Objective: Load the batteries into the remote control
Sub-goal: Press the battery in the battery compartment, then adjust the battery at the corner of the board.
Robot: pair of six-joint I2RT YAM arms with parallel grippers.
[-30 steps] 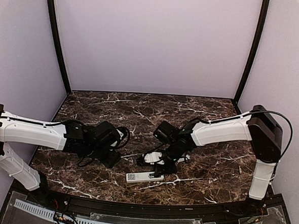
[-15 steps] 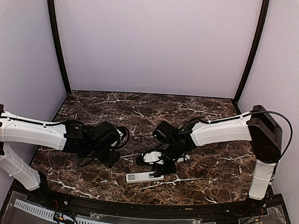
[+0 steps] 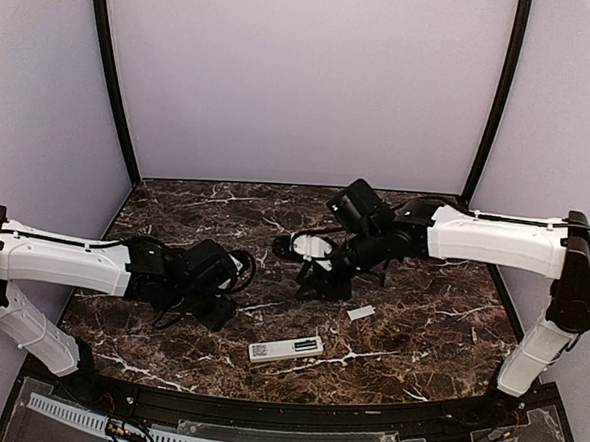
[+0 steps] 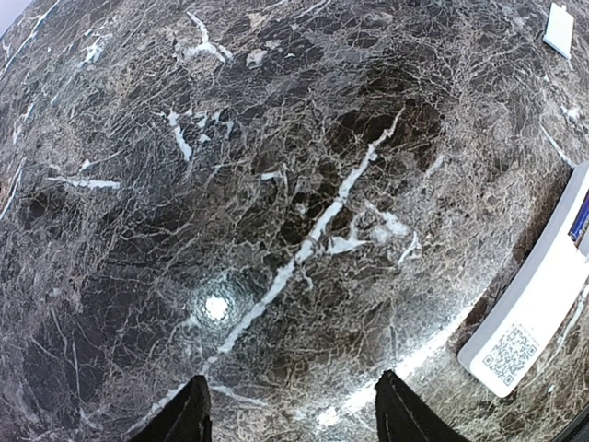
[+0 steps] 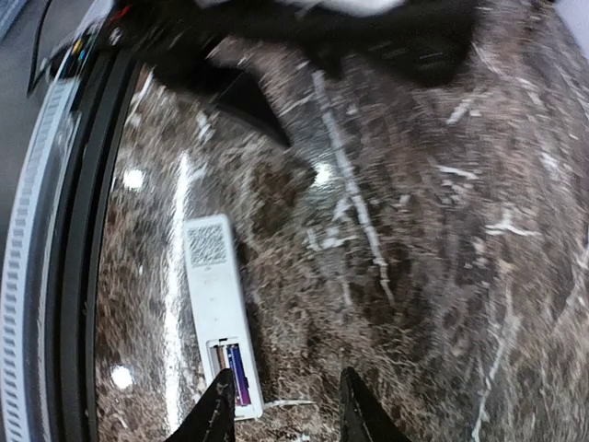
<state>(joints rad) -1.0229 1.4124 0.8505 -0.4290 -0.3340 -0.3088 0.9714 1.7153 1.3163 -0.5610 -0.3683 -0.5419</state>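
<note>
The white remote control (image 3: 285,349) lies label side up near the table's front edge, its battery bay open at the right end. In the right wrist view the remote control (image 5: 215,299) shows bluish batteries (image 5: 236,373) lying in that bay. My right gripper (image 5: 287,416) hovers above the table behind the remote, open and empty; from above the right gripper (image 3: 316,285) is well clear of the remote. My left gripper (image 4: 293,414) is open over bare marble, with the remote control (image 4: 538,308) off to its right.
A small white cover piece (image 3: 361,312) lies on the marble to the right of and behind the remote; the left wrist view catches the cover piece (image 4: 559,29) at its top right corner. The left arm (image 3: 72,262) rests low on the left. Purple walls enclose the table.
The right arm has risen and swung back from the remote toward the table's middle, its jaws widening. The white cover piece now shows where it was. The left arm has not moved.
</note>
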